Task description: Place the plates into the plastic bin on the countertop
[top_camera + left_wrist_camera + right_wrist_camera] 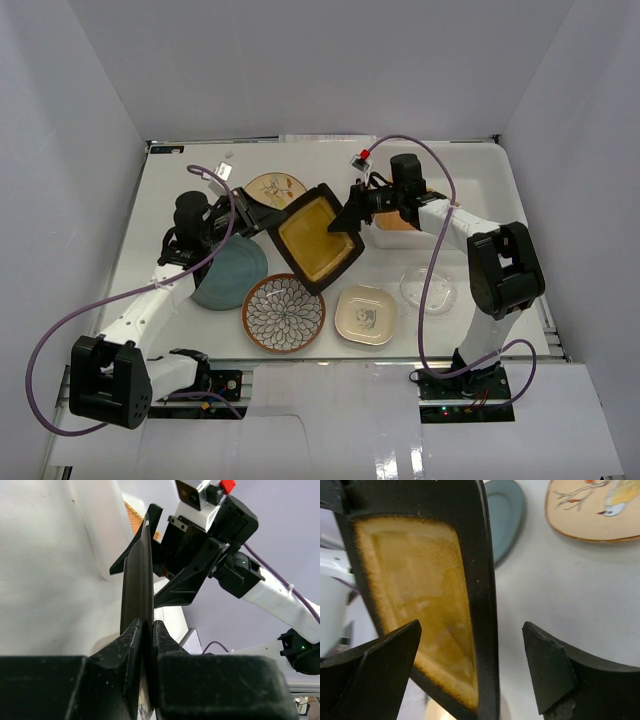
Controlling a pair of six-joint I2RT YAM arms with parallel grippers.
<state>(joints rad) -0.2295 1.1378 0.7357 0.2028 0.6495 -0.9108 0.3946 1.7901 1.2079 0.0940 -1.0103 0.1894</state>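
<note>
My left gripper [262, 220] is shut on the left corner of the black square amber-centred plate [315, 238] and holds it tilted above the countertop [180, 180]. The left wrist view shows the plate [137, 580] edge-on between the closed fingers [146, 626]. My right gripper [350, 215] is open, its fingers either side of the plate's right edge [485, 580] without touching it [470, 630]. The plastic bin can be made out under the right arm in the top view. A white rounded-cornered shape [100, 530] in the left wrist view may be it.
On the countertop lie the bird plate [275, 188], teal plate [228, 272], petal-patterned plate [284, 312], cream rounded-square plate [365, 314] and clear glass plate [428, 288]. The wooden plate [398, 224] is partly hidden under the right arm.
</note>
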